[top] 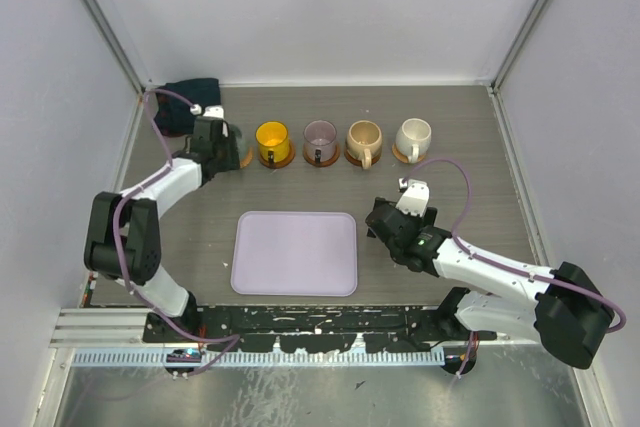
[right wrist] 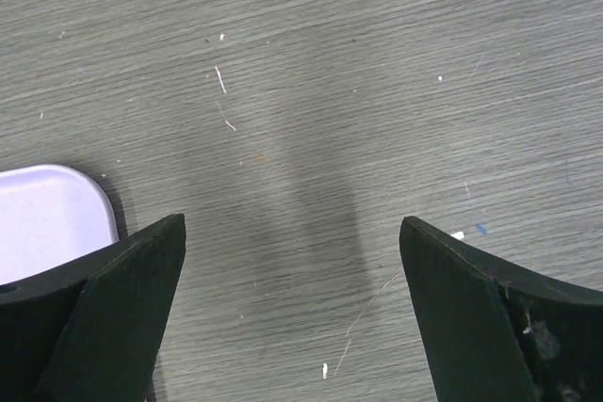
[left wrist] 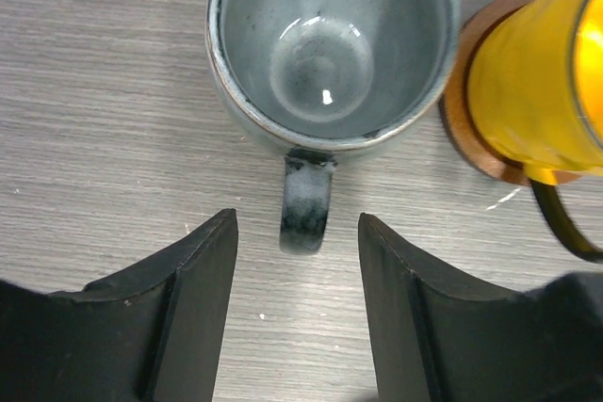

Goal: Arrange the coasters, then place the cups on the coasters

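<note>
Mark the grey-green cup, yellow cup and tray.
grey-green cup (left wrist: 332, 49): left wrist view, on its inner floor.
yellow cup (left wrist: 537, 82): left wrist view, on its outer wall.
tray (top: 295, 252): top view, on its flat middle.

**Three views, two overlaps**

Your top camera looks down from above and behind the arms (top: 130, 232) and takes in the whole table (top: 200, 197). Your left wrist camera sits close over the grey-green cup (left wrist: 330, 44), with the yellow cup (left wrist: 537, 82) at its right edge; the top view shows that yellow cup too. Your right wrist camera faces the table close up and clips the tray (right wrist: 42, 218) corner, which the top view shows whole.
</note>
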You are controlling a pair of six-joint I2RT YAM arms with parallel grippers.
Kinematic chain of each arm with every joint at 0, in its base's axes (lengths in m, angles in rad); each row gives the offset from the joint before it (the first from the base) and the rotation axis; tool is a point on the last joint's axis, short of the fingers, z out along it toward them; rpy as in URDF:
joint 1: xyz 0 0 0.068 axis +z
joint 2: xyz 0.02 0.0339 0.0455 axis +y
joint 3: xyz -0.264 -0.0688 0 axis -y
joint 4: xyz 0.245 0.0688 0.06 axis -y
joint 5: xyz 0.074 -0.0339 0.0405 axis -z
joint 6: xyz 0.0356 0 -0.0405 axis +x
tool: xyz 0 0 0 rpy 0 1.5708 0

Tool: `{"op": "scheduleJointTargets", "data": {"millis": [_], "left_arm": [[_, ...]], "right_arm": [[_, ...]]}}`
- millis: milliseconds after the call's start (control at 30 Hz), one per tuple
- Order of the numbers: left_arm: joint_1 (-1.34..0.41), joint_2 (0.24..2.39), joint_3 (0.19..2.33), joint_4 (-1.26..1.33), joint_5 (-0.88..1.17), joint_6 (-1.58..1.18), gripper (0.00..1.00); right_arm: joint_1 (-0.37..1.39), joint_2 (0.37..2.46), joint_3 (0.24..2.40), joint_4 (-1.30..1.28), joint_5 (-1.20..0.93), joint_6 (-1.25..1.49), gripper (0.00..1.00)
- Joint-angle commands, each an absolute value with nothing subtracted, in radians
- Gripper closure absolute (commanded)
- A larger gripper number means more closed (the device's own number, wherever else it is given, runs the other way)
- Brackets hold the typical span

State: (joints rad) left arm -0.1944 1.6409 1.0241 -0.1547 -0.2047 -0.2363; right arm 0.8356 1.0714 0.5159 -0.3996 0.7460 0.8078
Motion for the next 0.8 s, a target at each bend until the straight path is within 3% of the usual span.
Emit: {"op": "scheduleJointTargets", "data": {"millis": [0, 167, 267, 300, 533, 767], "left_arm": [[-0.189, 1.523, 1.029, -0.133, -0.172, -0.260, 0.44], [-0.190, 1.405, 1.029, -0.174, -0.201, -0.268, 0.40], [-0.189, 1.341, 1.019, -0.218, -0.220, -0.274, 0.17], [-0.190, 1.317, 1.012, -0.229, -0.229, -0.278, 0.02], [-0.189, 1.108, 0.915, -0.284, -0.301, -0.343, 0.02], [-0.190, 0.979, 0.879, -0.427, -0.265, -0.429, 0.02]], "right_arm": [[0.829, 1.065, 0.554, -0.376, 0.829, 0.772, 0.00], [0.771, 1.053, 0.597, -0.350, 0.886, 0.701, 0.00], [0.691, 1.038, 0.606, -0.295, 0.858, 0.629, 0.00], [0.666, 1.032, 0.607, -0.275, 0.847, 0.608, 0.00], [0.487, 0.956, 0.604, -0.230, 0.816, 0.553, 0.00], [0.366, 0.713, 0.532, -0.253, 0.893, 0.571, 0.00]]}}
